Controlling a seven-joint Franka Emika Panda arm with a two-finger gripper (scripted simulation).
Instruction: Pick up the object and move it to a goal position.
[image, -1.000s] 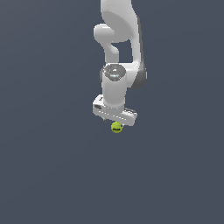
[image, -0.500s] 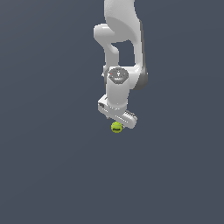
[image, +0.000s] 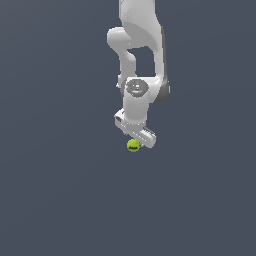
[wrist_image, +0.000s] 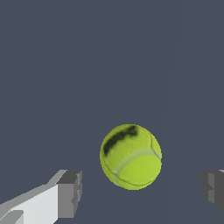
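One ball (wrist_image: 131, 156), one gripper (wrist_image: 140, 192).
My fingers (wrist_image: 69, 193) stand spread, ungrasping, flanking the ball; nothing intervenes.

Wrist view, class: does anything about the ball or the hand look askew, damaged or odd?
Nothing stands out. The ball is whole, with a dark mark on it, and sits apart from both fingers of the open hand.

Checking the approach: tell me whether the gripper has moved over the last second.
Yes. The gripper has tilted and sunk slightly toward the ball, which has stayed put in the exterior view.
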